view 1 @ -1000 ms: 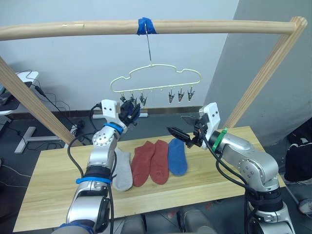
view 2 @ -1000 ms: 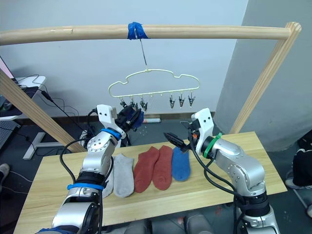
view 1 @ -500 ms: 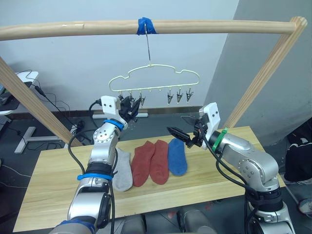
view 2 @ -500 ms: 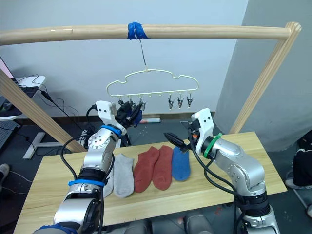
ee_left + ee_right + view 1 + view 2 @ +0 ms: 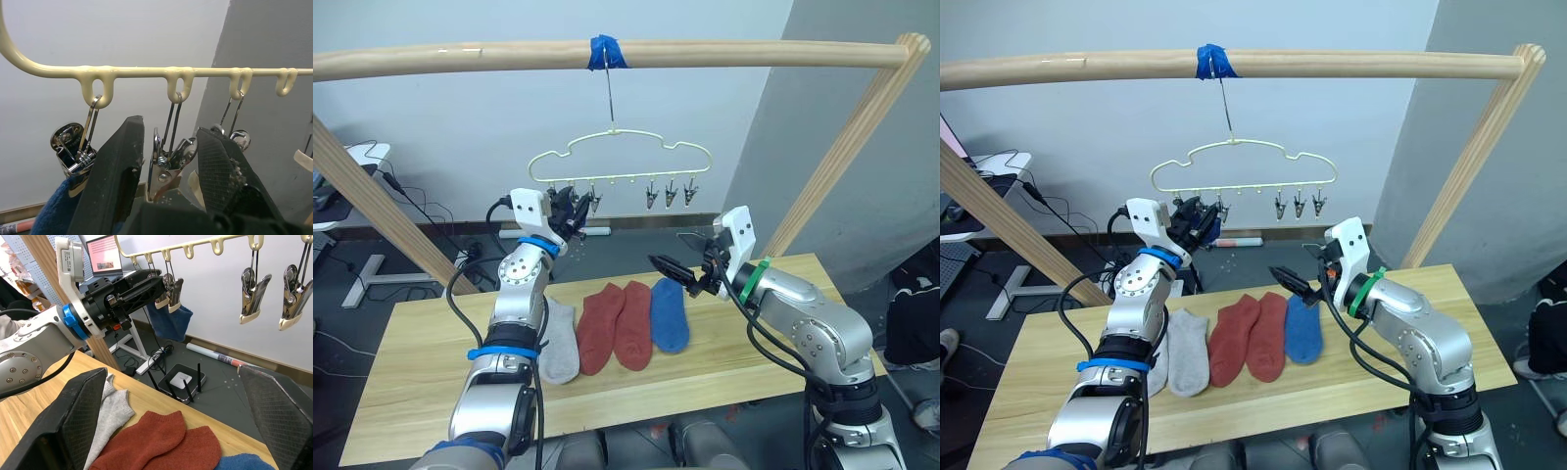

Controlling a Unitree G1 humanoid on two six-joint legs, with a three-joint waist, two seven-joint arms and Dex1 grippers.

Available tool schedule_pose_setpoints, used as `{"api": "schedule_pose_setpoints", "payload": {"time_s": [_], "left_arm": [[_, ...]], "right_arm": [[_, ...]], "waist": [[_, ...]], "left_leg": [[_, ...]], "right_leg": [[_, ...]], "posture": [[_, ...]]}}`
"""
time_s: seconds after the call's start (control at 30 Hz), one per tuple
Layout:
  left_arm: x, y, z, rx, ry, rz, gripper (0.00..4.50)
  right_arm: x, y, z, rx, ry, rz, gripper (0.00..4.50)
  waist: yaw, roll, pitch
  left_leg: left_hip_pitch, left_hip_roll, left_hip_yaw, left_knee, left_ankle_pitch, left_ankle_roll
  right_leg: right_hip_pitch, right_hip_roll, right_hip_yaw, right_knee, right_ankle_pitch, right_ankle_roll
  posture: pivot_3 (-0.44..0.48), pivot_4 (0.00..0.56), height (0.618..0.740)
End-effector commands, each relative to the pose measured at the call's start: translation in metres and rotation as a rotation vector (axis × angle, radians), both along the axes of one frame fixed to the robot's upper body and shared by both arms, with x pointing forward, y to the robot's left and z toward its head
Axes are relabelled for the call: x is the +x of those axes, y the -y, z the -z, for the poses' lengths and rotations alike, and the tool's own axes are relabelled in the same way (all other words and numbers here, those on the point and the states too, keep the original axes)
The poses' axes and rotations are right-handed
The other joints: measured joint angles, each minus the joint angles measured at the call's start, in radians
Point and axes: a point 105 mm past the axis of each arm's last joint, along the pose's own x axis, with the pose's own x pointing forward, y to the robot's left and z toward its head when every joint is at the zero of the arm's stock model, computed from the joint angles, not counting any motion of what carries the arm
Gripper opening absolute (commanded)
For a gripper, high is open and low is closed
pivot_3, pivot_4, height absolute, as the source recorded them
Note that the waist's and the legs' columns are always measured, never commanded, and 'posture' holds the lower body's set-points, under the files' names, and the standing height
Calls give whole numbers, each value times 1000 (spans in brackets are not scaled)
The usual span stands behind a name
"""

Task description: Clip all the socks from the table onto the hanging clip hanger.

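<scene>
Up at the pale-yellow cloud-shaped wire clip hanger (image 5: 619, 159), the left gripper (image 5: 168, 161) is raised, jaws spread around a metal clip (image 5: 166, 166) — beside an already-clipped blue knit sock (image 5: 171, 319). Right gripper (image 5: 658, 264) is held spread over the light wood table (image 5: 421, 352), remaining socks (image 5: 626, 323) laid flat — likely ready for pickup.

Lighting: even, bright, diffuse indoor light; shadows faint. Glare: pale sheen on the wooden pole (image 5: 460, 54); bright glints on metal clips (image 5: 166, 161). Focus: head views sharp throughout. Left wrist view: near black fingers (image 5: 115, 186) slightly soft. Right wrist view: laptop screen (image 5: 102, 253) glowing.
</scene>
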Motion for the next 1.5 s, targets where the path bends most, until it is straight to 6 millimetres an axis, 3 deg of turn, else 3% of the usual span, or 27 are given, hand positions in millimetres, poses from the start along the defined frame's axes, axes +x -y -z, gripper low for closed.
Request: {"api": "schedule_pose_setpoints", "payload": {"time_s": [0.03,0.23,0.43,0.47,0.53,0.67,0.77,0.93,1.13,1.17,1.33,1.5], "left_arm": [[0,1,-20,-1,75,6,1372],[0,1,-21,-4,76,10,89],[-1,3,-17,3,37,46,27],[-1,2,-15,-4,18,55,27],[-4,0,-13,-32,-45,93,27],[-7,-2,-13,-94,-122,129,27],[-18,-8,-12,-193,-328,249,27],[-31,-11,-15,-226,-433,309,27],[-44,-2,-13,-188,-452,336,27],[-46,-3,-13,-198,-454,330,27],[-50,-11,-14,-210,-458,304,27],[-55,-12,-12,-226,-474,303,27]], "right_arm": [[-6,-2,-14,19,57,-18,4500],[-6,-2,-13,20,54,-18,4500],[-5,0,3,7,7,-6,4500],[-2,3,13,-13,-16,9,4500],[7,12,55,-144,-75,50,4500],[13,19,89,-261,-95,60,4500],[38,20,140,-433,-120,68,4500],[60,7,168,-446,-188,88,4500],[60,2,194,-536,-191,71,4500],[59,1,196,-531,-195,67,4500],[54,0,201,-529,-183,44,3092],[49,8,200,-541,-119,10,1311]], "waist": [[0,0,0],[0,0,0],[0,0,0],[0,0,1],[-1,0,0],[-2,1,5],[-18,-3,10],[-27,2,20],[-20,3,22],[-20,3,22],[-9,3,22],[8,3,22]], "left_leg": [[0,0,0,0,0,0],[0,0,0,0,0,0],[0,0,0,0,0,0],[0,0,0,0,0,0],[0,0,0,0,0,0],[1,0,0,0,0,0],[3,1,1,0,0,0],[9,3,1,-1,0,0],[9,2,1,-1,0,0],[9,2,1,-1,0,0],[13,2,1,-1,0,0],[16,1,0,-1,0,0]], "right_leg": [[0,0,0,0,0,0],[0,0,0,0,0,0],[0,0,0,0,0,0],[0,0,0,0,0,0],[0,0,0,0,0,0],[0,0,0,0,0,0],[1,1,1,2,0,0],[4,3,2,4,-2,4],[5,1,2,3,0,0],[5,1,2,3,0,0],[10,1,1,3,0,0],[13,1,1,3,-3,4]], "posture": [[-118,136,740],[-118,137,740],[-116,147,740],[-116,147,740],[-116,147,740],[-106,154,740],[-87,158,740],[-36,172,740],[-36,172,740],[16,176,740],[16,176,740],[44,167,740]]}}
